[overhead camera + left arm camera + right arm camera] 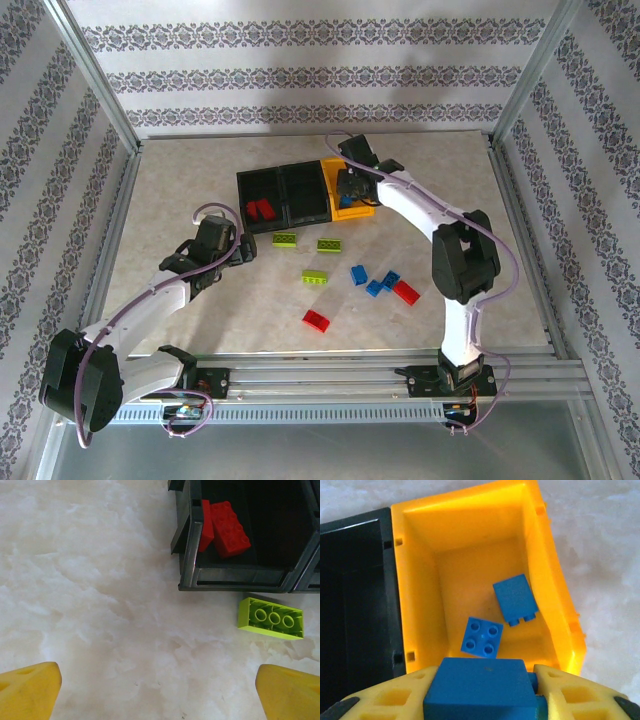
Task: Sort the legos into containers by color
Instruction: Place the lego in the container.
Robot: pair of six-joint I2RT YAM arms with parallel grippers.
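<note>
My right gripper [486, 692] is shut on a blue lego [479, 680] and hangs over the yellow-orange container [417, 585], where two more blue legos [481, 637] [515, 599] lie. From above, this gripper [347, 186] sits over the yellow container [352, 210]. My left gripper [160, 690] is open over bare table, short of the left black container [235, 577] holding two red legos [225, 525]. A lime green lego [271, 617] lies just in front of that container. The left gripper [243, 250] is near the bins' left end.
On the table lie three green legos [285, 239] [329, 244] [316, 278], three blue ones [358, 273] [375, 288] [390, 279] and two red ones [406, 291] [316, 320]. The middle black container [303, 190] stands between the other two. Metal rails frame the table.
</note>
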